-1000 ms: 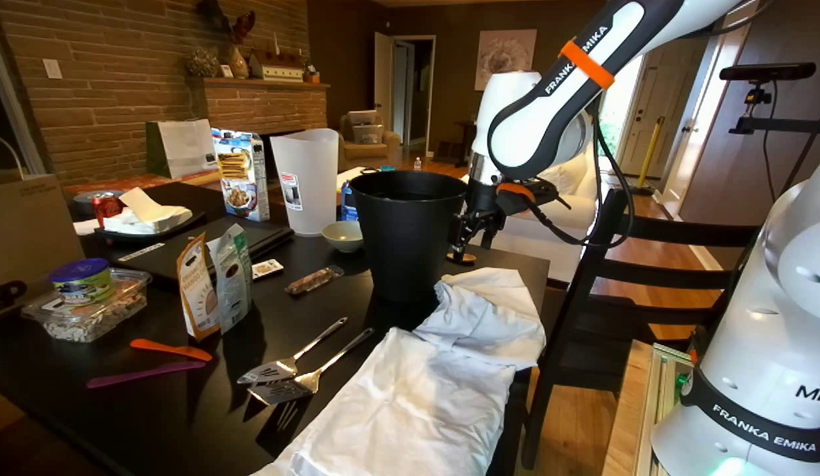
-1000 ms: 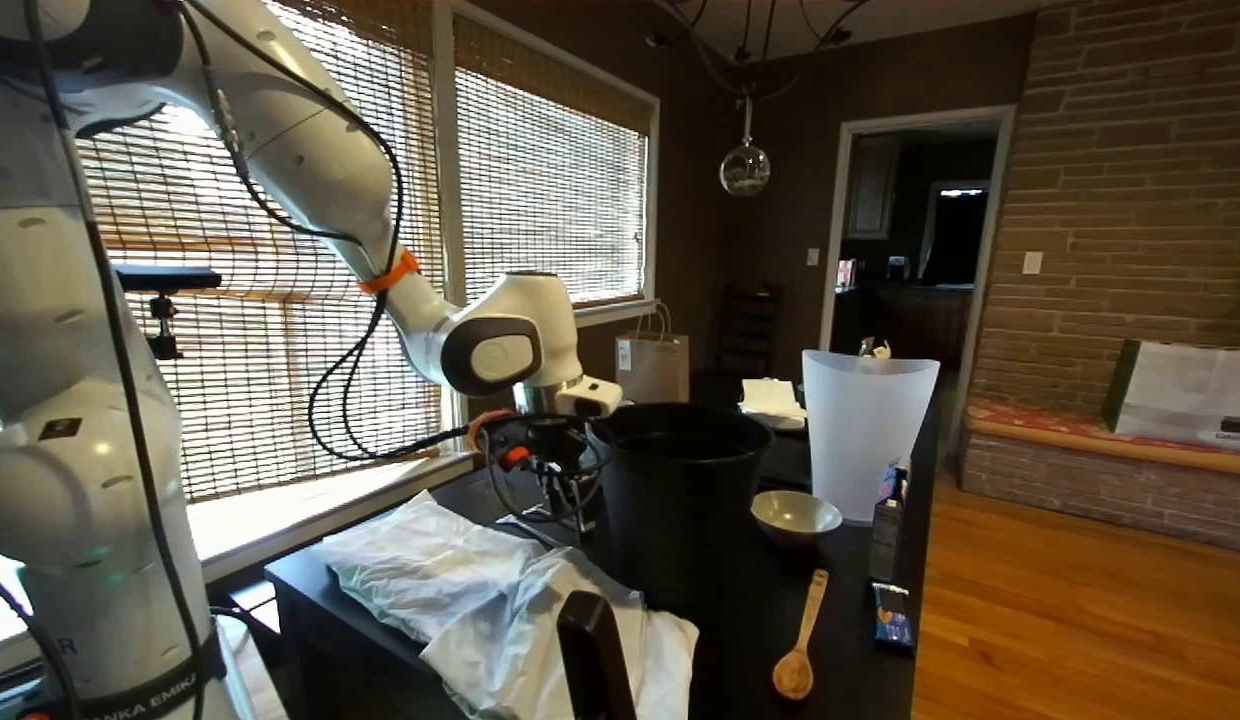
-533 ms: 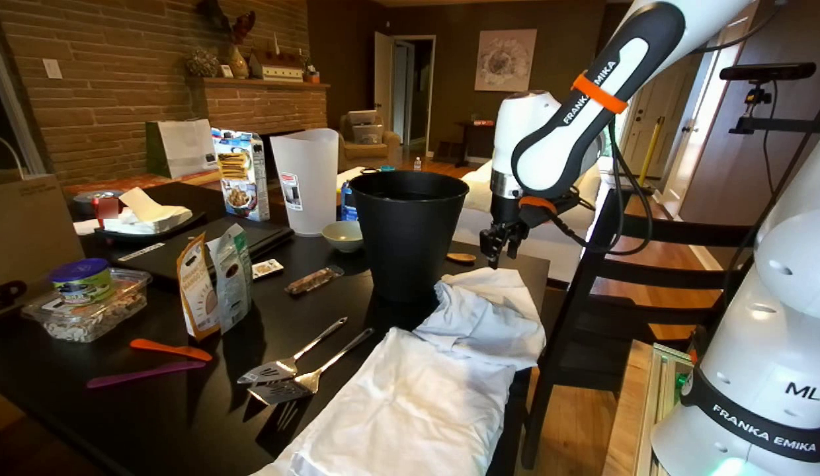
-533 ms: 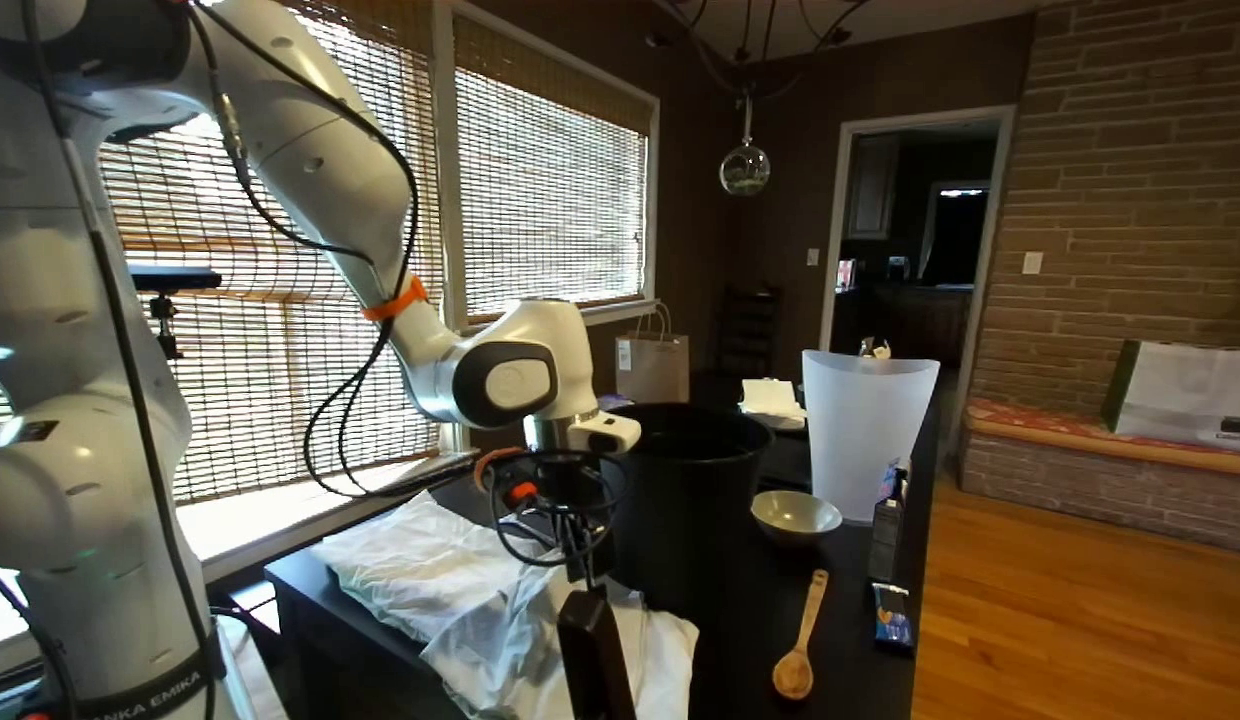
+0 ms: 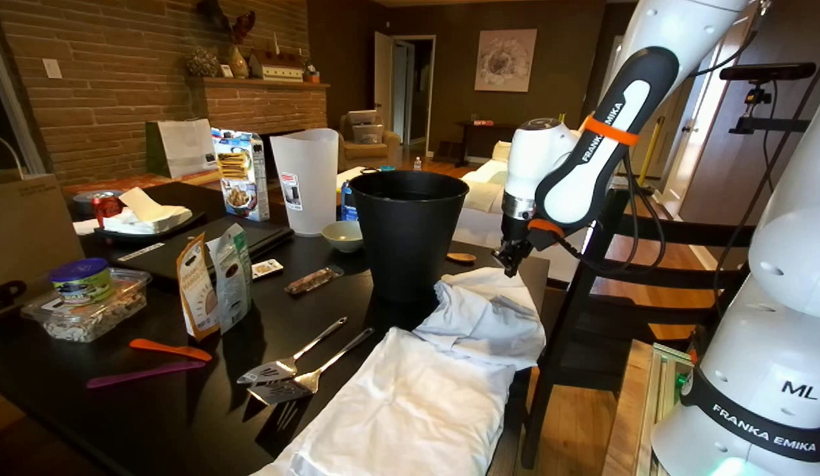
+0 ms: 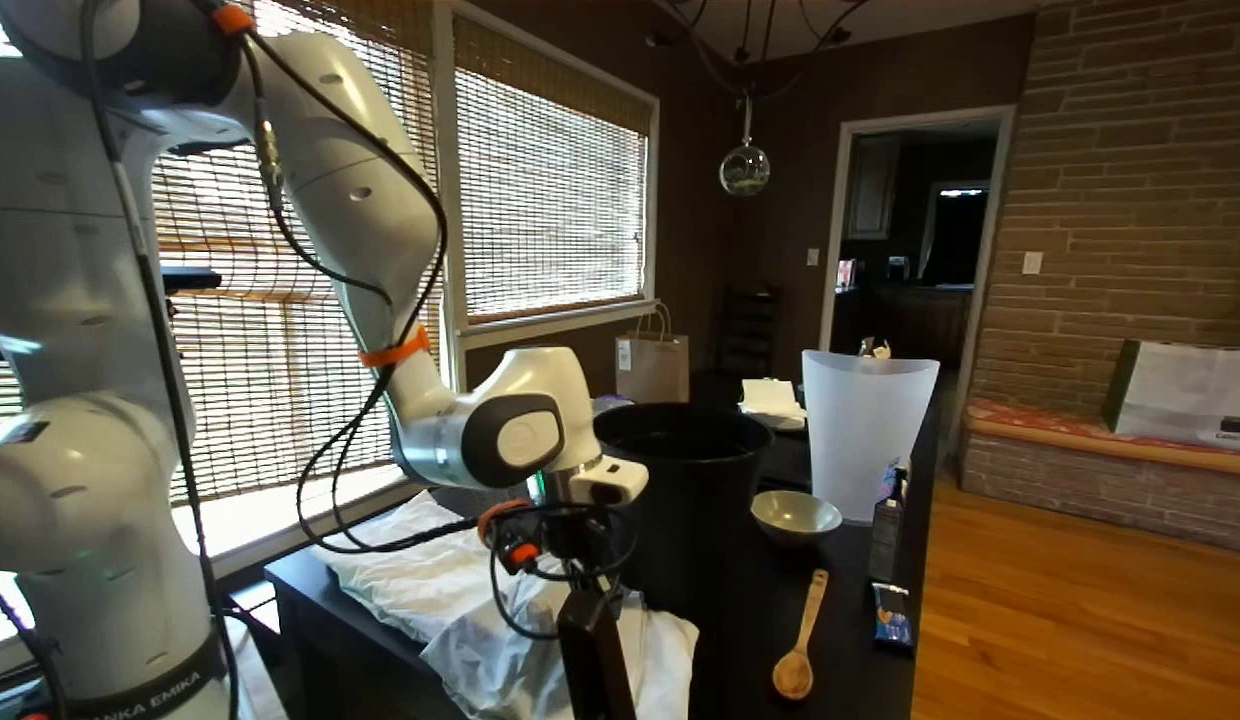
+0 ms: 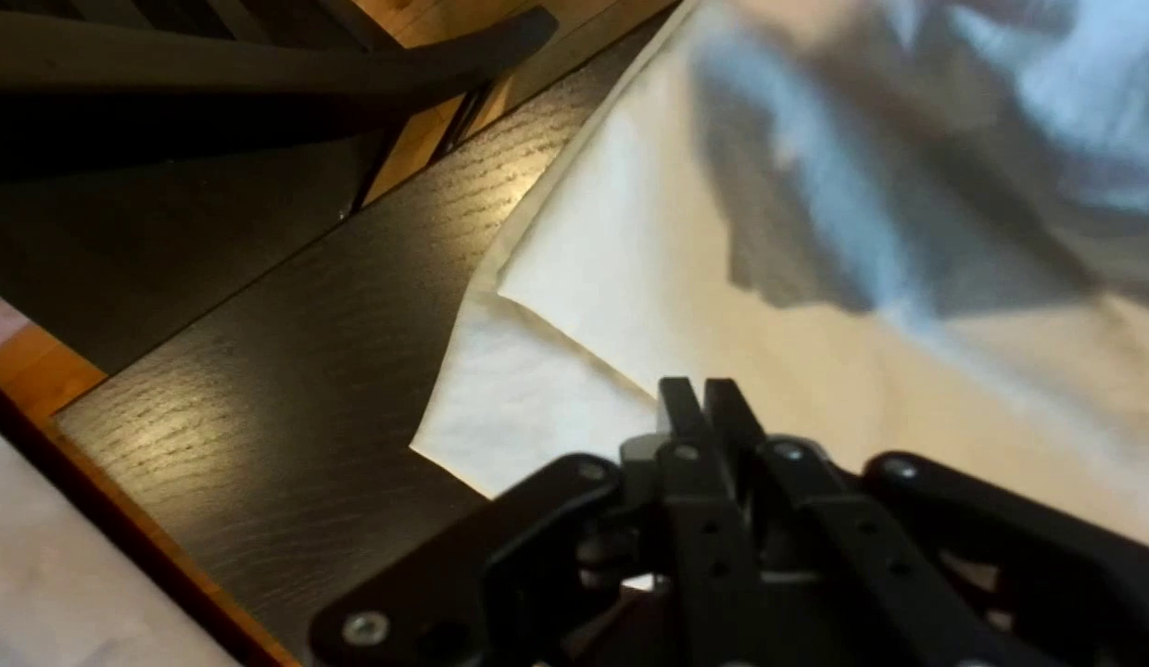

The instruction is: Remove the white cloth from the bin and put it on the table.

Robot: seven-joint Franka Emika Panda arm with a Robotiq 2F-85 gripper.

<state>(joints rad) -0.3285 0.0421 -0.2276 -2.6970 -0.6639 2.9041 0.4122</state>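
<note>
On the table (image 5: 344,301) by the bin (image 5: 410,238) lies the cloth (image 5: 486,327): seemingly done, nothing left; the gripper (image 7: 701,389) is clenched, apparently empty.

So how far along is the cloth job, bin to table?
Looks done: the white cloth lies on the table beside the bin. In progress: the hand is over the cloth, looks shut, with nothing seen gripped. Left: probably just backing away, though the bin's bottom is hidden.
</note>
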